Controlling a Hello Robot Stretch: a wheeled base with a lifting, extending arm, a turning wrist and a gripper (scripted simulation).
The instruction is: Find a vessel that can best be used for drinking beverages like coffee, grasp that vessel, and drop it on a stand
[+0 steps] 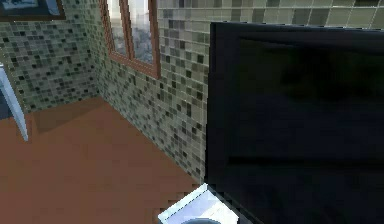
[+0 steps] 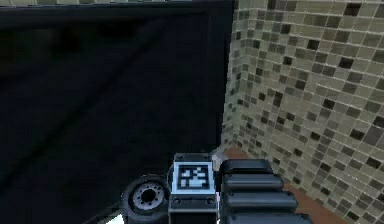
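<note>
The floor (image 1: 80, 160) is bare and reddish-brown. It runs back to a corner where 2 stretches of mosaic-tiled wall (image 1: 60, 60) meet, the small tiles grey, beige and black. A window (image 1: 135, 35) with a brown wooden frame sits in the wall on the right of that corner.

A tall black panel (image 1: 300, 120), flat and faintly glossy, takes up the forward view's right half. The right and bottom edges cut it off, so what it belongs to cannot be told. In the arm side view a like black surface (image 2: 100, 100) covers the left and middle, with tiled wall to its right.

A dark-framed picture (image 1: 30, 8) is cut by the top edge. A white flat-topped shape (image 1: 195, 207) is cut by the bottom edge, and I cannot tell whether it is a counter.

The arm (image 2: 255, 195) lies low, with 1 white marked square (image 2: 192, 177). Left of it sits the gripper (image 2: 147, 196), seen as a dark round body. Its fingers cannot be made out, so I cannot tell how they stand or whether it holds anything. Where the vessel is I cannot tell.
</note>
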